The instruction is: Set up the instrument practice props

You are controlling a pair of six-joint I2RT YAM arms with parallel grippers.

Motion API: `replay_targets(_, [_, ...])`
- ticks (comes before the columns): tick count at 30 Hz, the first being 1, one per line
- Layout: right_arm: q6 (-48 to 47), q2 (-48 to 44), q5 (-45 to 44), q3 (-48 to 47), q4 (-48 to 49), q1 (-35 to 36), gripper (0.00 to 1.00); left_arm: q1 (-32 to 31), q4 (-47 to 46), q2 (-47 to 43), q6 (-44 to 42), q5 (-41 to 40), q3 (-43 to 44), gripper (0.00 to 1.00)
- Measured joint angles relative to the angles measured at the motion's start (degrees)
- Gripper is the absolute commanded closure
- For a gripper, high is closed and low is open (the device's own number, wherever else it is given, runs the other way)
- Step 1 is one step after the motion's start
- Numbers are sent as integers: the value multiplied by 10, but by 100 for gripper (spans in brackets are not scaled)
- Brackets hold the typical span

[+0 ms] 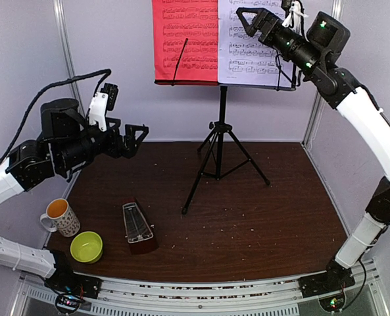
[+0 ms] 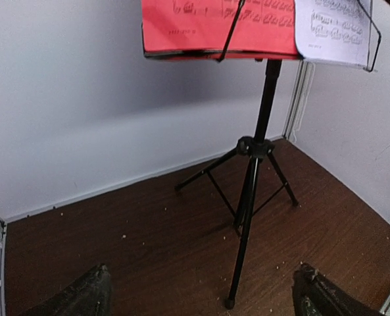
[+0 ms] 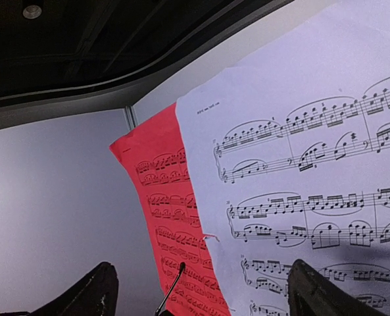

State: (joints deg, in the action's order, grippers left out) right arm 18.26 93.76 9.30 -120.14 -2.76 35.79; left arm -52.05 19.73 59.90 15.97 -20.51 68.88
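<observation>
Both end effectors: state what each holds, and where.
Nothing is held. Left end effector and right end effector both open; the right faces the white paper music sheet.

Looking out between my jaws, spread wide, one dark fingertip point(image 2: 83, 296) in each bottom corner. Straight ahead is the black music stand point(image 2: 266, 99), tripod legs splayed on the brown worktop point(image 2: 116, 257), which has pale specks all over it. Up top the red sheet point(image 2: 201, 26) sits left, the white sheet point(image 2: 333, 29) right beside it, a thin wire arm across each. Plain white wall point(image 2: 70, 112) behind.
</observation>
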Motion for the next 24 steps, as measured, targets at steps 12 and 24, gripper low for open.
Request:
replay_targets(12, [-78, -243, -28, 293, 12, 15, 0, -4, 139, -104, 208, 10, -151, 2])
replay_targets(24, [-61, -385, -38, 513, -28, 11, 0, -103, 198, -16, 338, -70, -166, 2])
